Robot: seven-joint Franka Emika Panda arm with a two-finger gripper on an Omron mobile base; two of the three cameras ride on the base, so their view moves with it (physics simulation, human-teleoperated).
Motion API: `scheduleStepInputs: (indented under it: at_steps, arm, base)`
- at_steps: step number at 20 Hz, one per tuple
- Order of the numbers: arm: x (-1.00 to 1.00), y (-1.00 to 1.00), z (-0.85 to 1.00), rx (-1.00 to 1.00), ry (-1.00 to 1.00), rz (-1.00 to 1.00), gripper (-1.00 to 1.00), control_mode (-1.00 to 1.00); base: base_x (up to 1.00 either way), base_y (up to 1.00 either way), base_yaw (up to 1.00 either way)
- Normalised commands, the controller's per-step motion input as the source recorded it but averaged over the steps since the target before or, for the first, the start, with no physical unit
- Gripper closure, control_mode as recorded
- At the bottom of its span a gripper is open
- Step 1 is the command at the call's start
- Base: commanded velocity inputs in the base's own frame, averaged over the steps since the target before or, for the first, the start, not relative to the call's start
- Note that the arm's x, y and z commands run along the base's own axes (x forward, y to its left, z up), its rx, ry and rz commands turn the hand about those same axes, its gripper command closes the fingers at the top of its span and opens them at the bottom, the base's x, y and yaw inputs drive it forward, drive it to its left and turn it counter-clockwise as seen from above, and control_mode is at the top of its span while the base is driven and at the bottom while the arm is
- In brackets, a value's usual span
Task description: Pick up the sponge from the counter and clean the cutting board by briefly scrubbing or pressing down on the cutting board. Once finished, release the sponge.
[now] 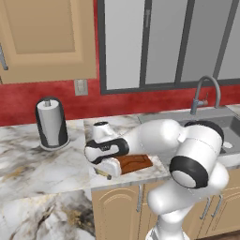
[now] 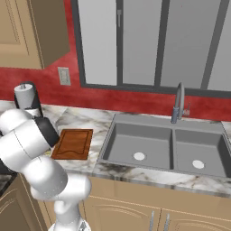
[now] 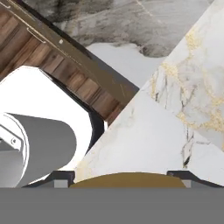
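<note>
Over the counter, left of the cutting board [image 1: 136,163], the gripper [image 1: 104,169] carries the sponge [image 3: 127,180].
Scrubbing step, I judge: fingers clamp it; next, press down.

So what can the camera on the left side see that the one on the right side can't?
Left base view alone: the whole paper towel roll on its stand, the robot's hand low over the counter's front edge. Right base view alone: both basins of the grey sink, and the cutting board uncovered, nothing lying on it. Both share the marble counter, the faucet, the red wall and window.
</note>
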Motion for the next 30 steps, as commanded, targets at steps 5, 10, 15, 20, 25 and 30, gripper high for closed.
scheduleStepInputs:
  at_steps: [5, 10, 15, 20, 25, 30]
  arm:
    - [0.38, 0.48, 0.1, -0.01, 0.04, 0.0, 1.0, -1.0]
    - [0.42, 0.32, 0.0, -0.04, 0.03, -0.01, 1.0, -1.0]
    - [0.38, 0.17, -0.05, -0.01, 0.01, -0.01, 1.0, -1.0]
    - [0.36, 0.09, -0.19, 0.0, 0.0, 0.0, 1.0, -1.0]
    - [0.26, 0.09, -0.42, 0.0, 0.02, 0.0, 1.0, -1.0]
    - [0.02, 0.05, -0.5, 0.0, 0.0, 0.0, -1.0, -1.0]
  base:
    - [0.0, 0.0, 0.0]
    - [0.0, 0.0, 0.0]
    - [0.0, 0.0, 0.0]
    - [0.0, 0.0, 0.0]
    - [0.0, 0.0, 0.0]
    - [0.0, 0.0, 0.0]
